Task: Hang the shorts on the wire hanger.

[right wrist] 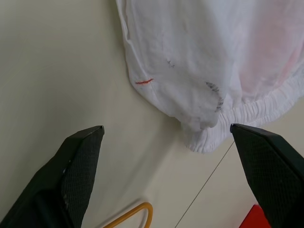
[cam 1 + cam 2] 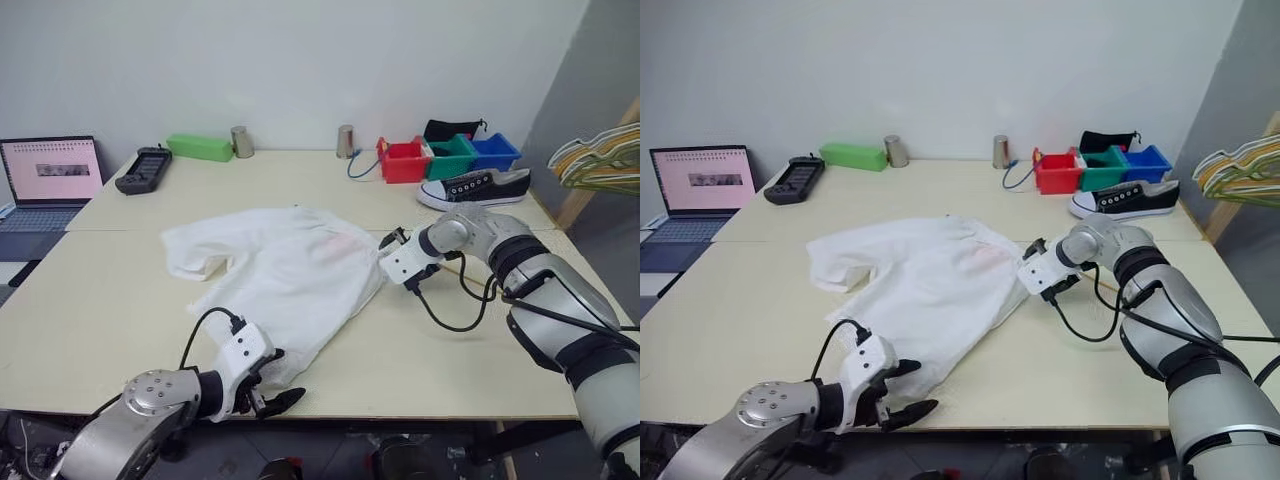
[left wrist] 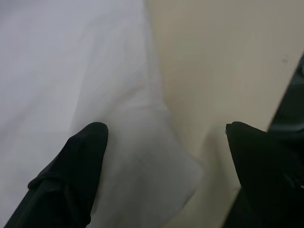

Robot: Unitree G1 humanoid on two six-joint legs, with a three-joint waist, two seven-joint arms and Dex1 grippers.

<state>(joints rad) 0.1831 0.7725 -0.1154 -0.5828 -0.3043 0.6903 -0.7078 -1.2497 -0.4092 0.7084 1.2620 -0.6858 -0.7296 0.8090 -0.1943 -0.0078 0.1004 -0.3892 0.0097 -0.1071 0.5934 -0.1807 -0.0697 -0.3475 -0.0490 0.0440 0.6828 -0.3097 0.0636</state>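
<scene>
1. Lying spread and crumpled mid-table (image 2: 120,330), the shorts (image 2: 290,275) stretch from centre toward 7 o'clock.
2. The left gripper (image 2: 902,392) hangs with fingers spread wide at the shorts' near hem, gripping nothing.
3. The right gripper (image 1: 166,156), jaws wide apart and empty, hovers over the elastic waistband at the shorts' 3 o'clock edge.
4. A yellow wire hanger (image 1: 130,216) bend shows beside that gripper.

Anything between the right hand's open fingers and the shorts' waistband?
No: in the right wrist view only bare table separates the right hand from the shorts; the wire hanger lies nearer the hand.
</scene>
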